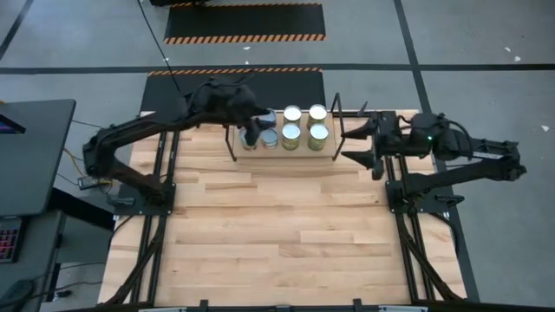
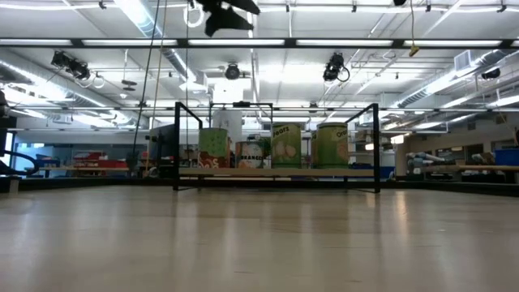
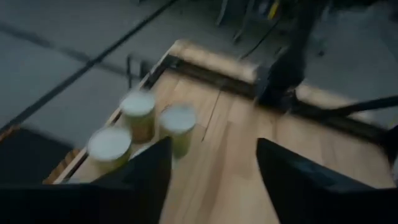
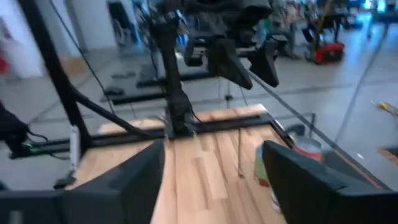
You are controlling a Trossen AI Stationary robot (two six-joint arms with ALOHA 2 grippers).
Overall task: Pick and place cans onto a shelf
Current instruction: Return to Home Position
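Now your cans (image 1: pixel 292 132) stand upright in rows on the shelf (image 1: pixel 299 157), at the far edge of the table (image 1: pixel 277 234). The left claw (image 1: pixel 251 132) hangs directly above the shelf's left end, spread and empty. The right claw (image 1: pixel 354 144) is just off the right end, also spread. Going home probably means lifting the left one clear of the tins below it first.

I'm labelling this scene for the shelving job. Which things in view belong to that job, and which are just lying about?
Job:
cans, standing on the shelf
left hand, open, above the shelf
right hand, open, beside the shelf

Lying about:
dark desk off the table's side
striped floor mats beyond the table
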